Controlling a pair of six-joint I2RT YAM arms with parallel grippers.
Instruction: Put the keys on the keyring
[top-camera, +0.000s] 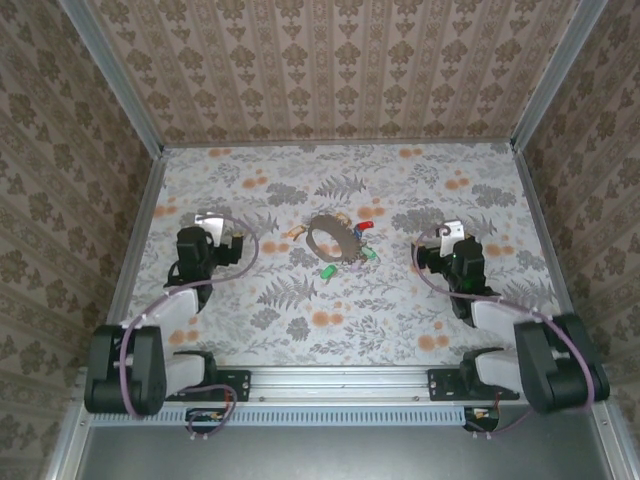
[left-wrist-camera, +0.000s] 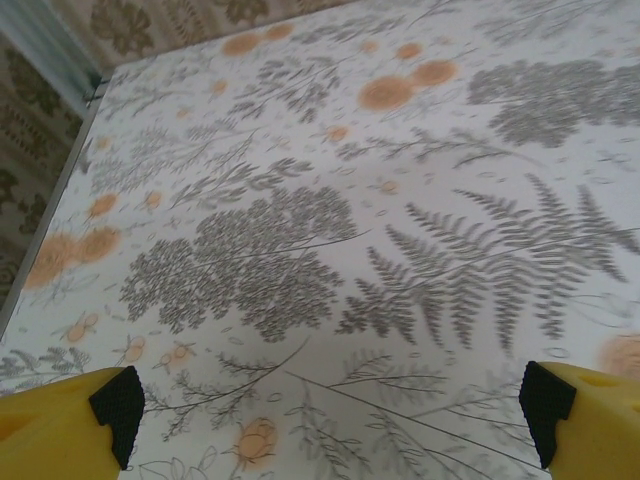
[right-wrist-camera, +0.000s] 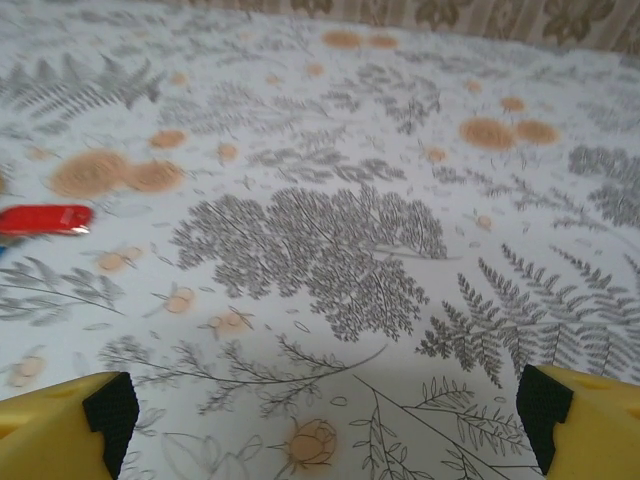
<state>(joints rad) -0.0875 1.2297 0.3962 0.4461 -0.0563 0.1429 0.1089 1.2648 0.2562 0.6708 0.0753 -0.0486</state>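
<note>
Left gripper (left-wrist-camera: 330, 420) and right gripper (right-wrist-camera: 328, 415) stood spread, empty | keyring (top-camera: 331, 238) and keys (top-camera: 326, 271) lay between them, well apart from both | keys judged light, stiff, perhaps slippery; coloured head looked the best hold

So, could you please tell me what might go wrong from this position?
The red key and green key are small and lie close to the keyring, so the open right fingers might knock the ring while picking one. The yellow-orange key could be lost against the orange flowers on the table.
</note>
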